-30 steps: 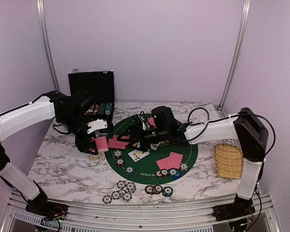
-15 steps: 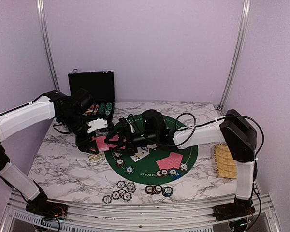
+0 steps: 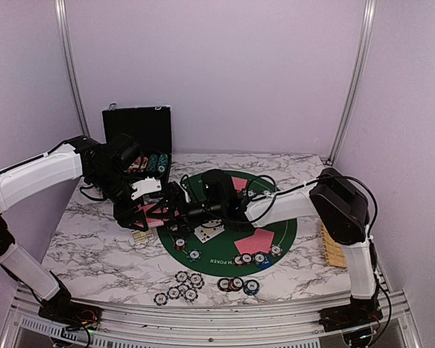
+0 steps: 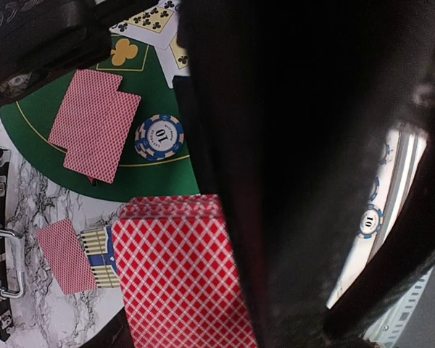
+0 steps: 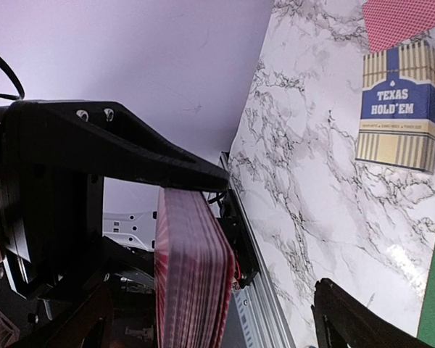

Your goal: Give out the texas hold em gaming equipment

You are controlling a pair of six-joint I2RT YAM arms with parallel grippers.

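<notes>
A black case (image 3: pixel 136 129) is stood open at the back left of the bench (image 3: pixel 87 254). Teal and red chips (image 3: pixel 152 162) are kept in it. A woven yellow tray (image 3: pixel 330 246) is seen at the right. It is mostly hidden behind the right arm, so what is in it cannot be told.

A stack of red-backed cards (image 4: pixel 177 283) is pinched in the left pincer (image 3: pixel 141 212), over the left edge of the green mat (image 3: pixel 225 246). Its long side is pointed out sideways from that pincer's fingers, toward the right pincer (image 5: pixel 214 315).

The right pincer is spread wide, and the thin end of the stack is seen between its two fingers (image 5: pixel 355 319). Whether the stack is touched by them cannot be told. A card box (image 5: pixel 399 109) is laid flat on the bench, just beside the mat.
</notes>
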